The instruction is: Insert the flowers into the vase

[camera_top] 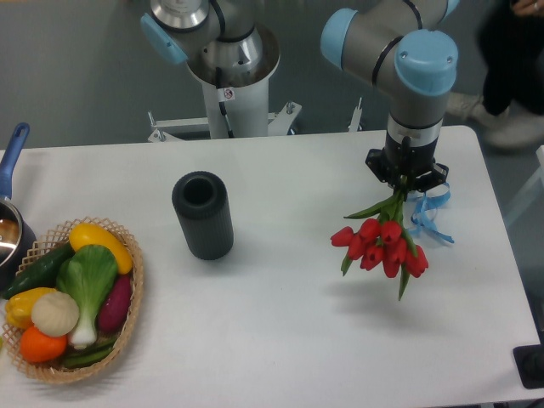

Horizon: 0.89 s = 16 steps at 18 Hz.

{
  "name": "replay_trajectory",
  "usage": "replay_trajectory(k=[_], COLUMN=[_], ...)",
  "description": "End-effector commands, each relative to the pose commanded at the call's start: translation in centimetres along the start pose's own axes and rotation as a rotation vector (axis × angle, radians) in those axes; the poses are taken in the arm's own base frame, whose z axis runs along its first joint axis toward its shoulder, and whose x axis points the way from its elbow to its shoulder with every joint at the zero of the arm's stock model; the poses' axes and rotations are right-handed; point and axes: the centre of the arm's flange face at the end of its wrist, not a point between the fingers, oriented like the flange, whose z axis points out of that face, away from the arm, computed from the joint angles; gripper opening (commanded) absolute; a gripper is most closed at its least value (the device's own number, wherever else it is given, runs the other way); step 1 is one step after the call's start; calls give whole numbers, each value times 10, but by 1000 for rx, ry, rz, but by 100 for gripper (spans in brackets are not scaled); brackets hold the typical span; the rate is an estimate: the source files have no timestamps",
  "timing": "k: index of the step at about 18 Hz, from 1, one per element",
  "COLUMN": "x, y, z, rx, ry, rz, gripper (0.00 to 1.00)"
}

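- Carrying step: the black two-finger gripper (405,181) is clamped on the stems of the tied bunch of red tulips (382,245), blooms hanging down above the table;
- next, judging by this, the bunch needs turning stems-down and moving left over the dark ribbed cylindrical vase (203,214), well apart.

A white worktop (280,340) with rounded corners. A dark ribbed vase (203,215) stands upright on it, round mouth open to the top. Well to the left of the vase, at the worktop's edge, sits a woven basket (127,314) filled with vegetables. Beyond the basket, farther left, a pot (10,234) with a blue handle is partly cut off. Far right of the vase lies a curly light-blue ribbon (427,212).
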Motion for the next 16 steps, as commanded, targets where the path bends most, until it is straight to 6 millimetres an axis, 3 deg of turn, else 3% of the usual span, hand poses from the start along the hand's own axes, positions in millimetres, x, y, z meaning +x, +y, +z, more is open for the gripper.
replay_trajectory(k=[6, 10, 16], x=[8, 26, 51], y=[-19, -36, -62], z=[-16, -36, -51], rx=[246, 435, 802], ry=[39, 101, 248], rz=[-14, -41, -34], gripper=[0, 1, 2])
